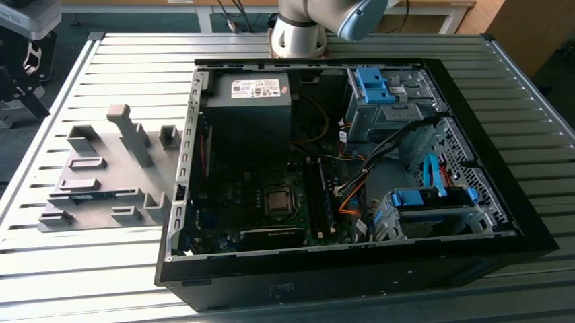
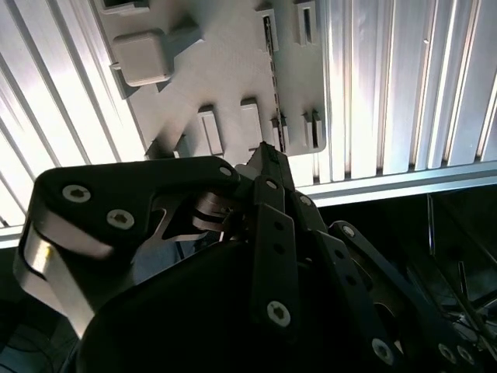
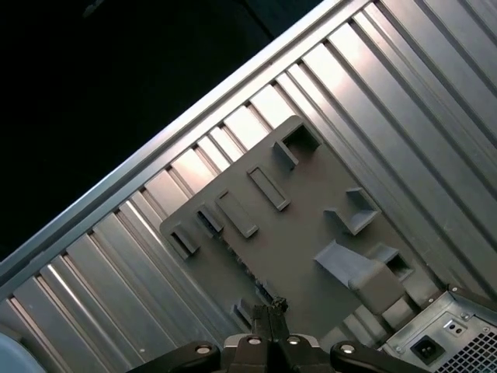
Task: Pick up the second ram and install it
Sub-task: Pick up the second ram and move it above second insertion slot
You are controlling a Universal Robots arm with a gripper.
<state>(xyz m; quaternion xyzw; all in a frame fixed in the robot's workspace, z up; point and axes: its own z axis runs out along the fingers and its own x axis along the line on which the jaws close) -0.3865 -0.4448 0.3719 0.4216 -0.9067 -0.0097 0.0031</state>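
Note:
The second ram (image 1: 101, 195) stands on edge in a slot of the grey holder plate (image 1: 126, 176), to the exterior view's left of the open computer case (image 1: 359, 272). It appears as a thin dark strip in both wrist views (image 2: 272, 78) (image 3: 247, 272). My gripper (image 2: 264, 155) hangs well above the holder plate (image 2: 225, 70), its fingers shut together with nothing between them. In the first wrist view the gripper (image 3: 270, 305) points down near one end of the strip. The memory slots (image 1: 320, 196) lie beside the processor socket (image 1: 277, 202) inside the case.
Several raised grey blocks (image 1: 126, 131) stand on the holder plate. The case holds a power supply (image 1: 252, 91), blue drive cages (image 1: 378, 87) and loose cables (image 1: 355, 192). The slatted metal table (image 1: 90, 269) ends close beyond the holder, with dark equipment (image 1: 23, 74) past that edge.

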